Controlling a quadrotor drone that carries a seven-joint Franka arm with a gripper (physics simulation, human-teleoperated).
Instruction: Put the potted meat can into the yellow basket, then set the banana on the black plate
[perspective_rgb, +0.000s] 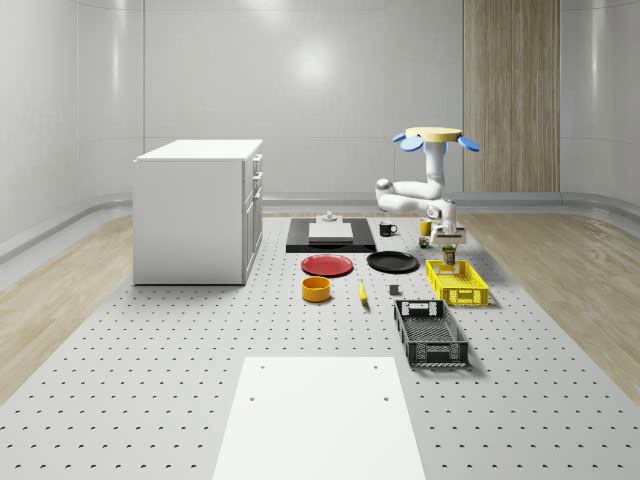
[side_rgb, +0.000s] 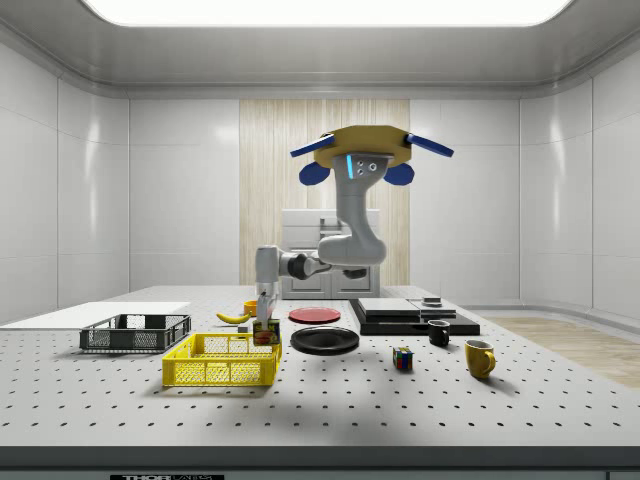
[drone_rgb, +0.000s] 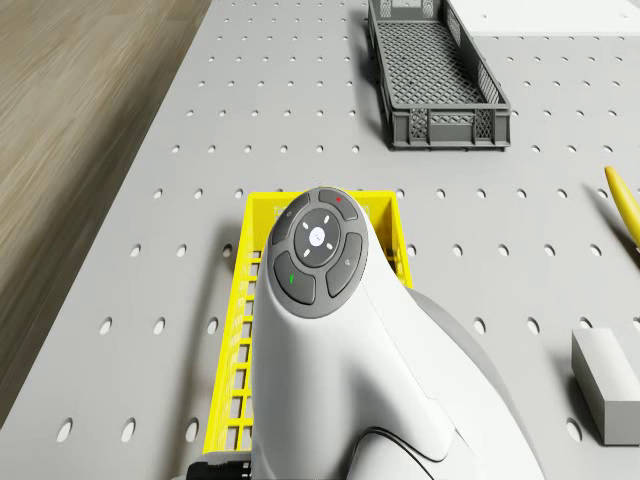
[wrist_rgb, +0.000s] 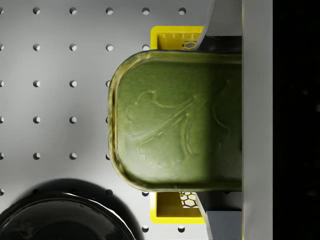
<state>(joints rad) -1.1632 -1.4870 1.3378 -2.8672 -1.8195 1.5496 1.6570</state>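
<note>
**Nearly at the drop: can held over the yellow basket's end**

Now, going left to right across the whole-scene view: a white cabinet (perspective_rgb: 198, 210) stands at the desk's left, then a red plate (perspective_rgb: 328, 265) with an orange bowl (perspective_rgb: 317, 289) in front of it, then the banana (perspective_rgb: 362, 291) lying on the bare desk (perspective_rgb: 150, 380). The black plate (perspective_rgb: 392, 262) comes next, with nothing on it. Further right sits the yellow basket (perspective_rgb: 457, 281), and in front of it a dark grey crate (perspective_rgb: 430, 333).

The drone (perspective_rgb: 436, 137) hovers above the desk behind the basket's far end, its arm reaching down. The jaws (perspective_rgb: 449, 246) are closed on the potted meat can (perspective_rgb: 449, 256), which hangs right at the basket's end nearest the black plate. In the wrist view the can's green top (wrist_rgb: 175, 120) covers that end of the basket, with the plate's rim just beside it.

By my reading, the first half of the task is almost done: the can is lifted and carried, but not yet released. The banana step has not started.

Whether the can's base is already below the basket's rim is hard to judge; the side view suggests it is low, at the edge. The drone view's arm hides the can, and the banana there is cut off by the frame.
</note>
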